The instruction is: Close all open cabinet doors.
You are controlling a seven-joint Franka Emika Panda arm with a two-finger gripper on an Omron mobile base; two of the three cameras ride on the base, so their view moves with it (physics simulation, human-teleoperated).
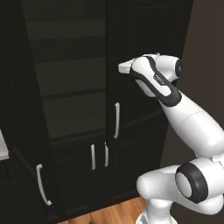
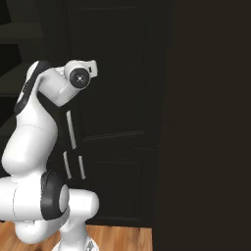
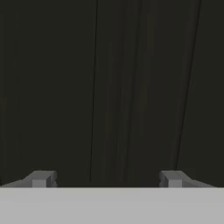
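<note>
Right in front of the gripper (image 3: 106, 179): a flat black door panel, close up, with thin dark lines running up and down. Fingertips (image 3: 40, 178) set wide apart, nothing held between them.

In the left base view, white arm rising from 5 o'clock, bending at a dark elbow joint, then reaching up toward 11 o'clock. Hand end (image 1: 126, 67) level and pointing left, up against the tall right door (image 1: 146, 52). Fingers themselves too hidden there to make out. That door's long silver handle (image 1: 117, 120) sits below the hand, at about 6 o'clock from it.

Left of the hand, at 9 o'clock, a tall open cabinet space (image 1: 70, 65) with dark shelves inside. Its tall left door (image 1: 22, 144) swung out toward the camera, at 8 o'clock in the picture, with a silver handle (image 1: 42, 186) low on its edge. Under the tall doors, two short lower doors (image 1: 81, 173) shut side by side, their two small handles (image 1: 99, 155) close together.

Right base view: arm coming up from 7 o'clock, hand end (image 2: 90, 68) pointing right at the tall black door (image 2: 122, 78). To the right, at 3 o'clock, a plain dark wall (image 2: 211, 122). Wood floor (image 2: 120, 239) along the bottom. The open shelves show far better from the left side; here the picture's left edge cuts most of them off.
</note>
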